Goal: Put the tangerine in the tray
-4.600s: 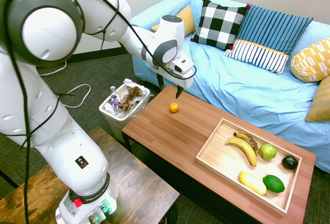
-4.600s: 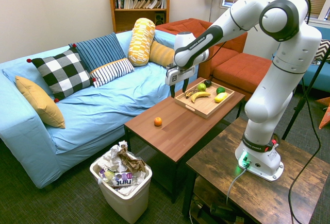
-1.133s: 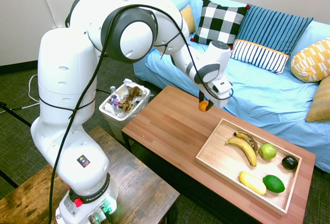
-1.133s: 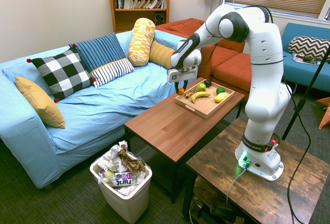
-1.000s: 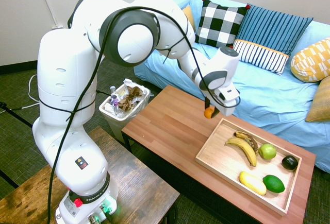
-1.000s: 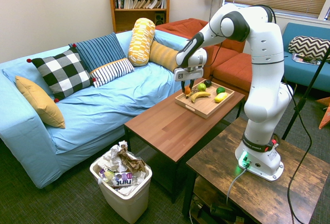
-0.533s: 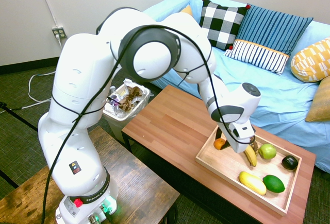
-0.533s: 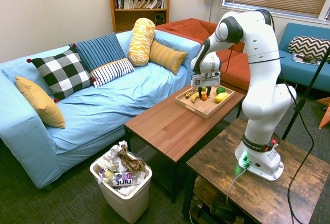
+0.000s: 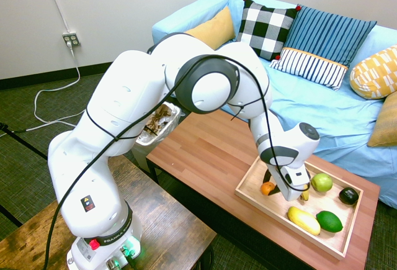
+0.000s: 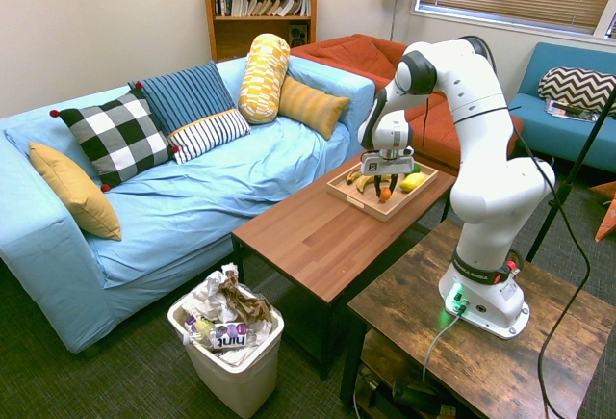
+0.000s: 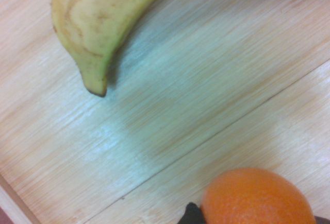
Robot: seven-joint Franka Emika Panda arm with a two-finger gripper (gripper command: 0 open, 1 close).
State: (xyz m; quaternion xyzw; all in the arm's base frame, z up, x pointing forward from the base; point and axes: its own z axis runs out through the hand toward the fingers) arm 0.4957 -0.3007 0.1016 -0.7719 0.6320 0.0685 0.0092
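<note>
The jaws grip the tangerine low over the near-left part of the tray, beside the banana, so apparently only lowering, if any, and release remain.

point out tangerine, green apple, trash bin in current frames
Tangerine (image 11: 255, 198): wrist view, on the upper part of its orange peel.
Green apple (image 9: 321, 182): first exterior view, middle of its visible skin.
Trash bin (image 10: 236, 373): second exterior view, on its outer wall below the rim.

Blue-draped sofa against pale wall
</note>
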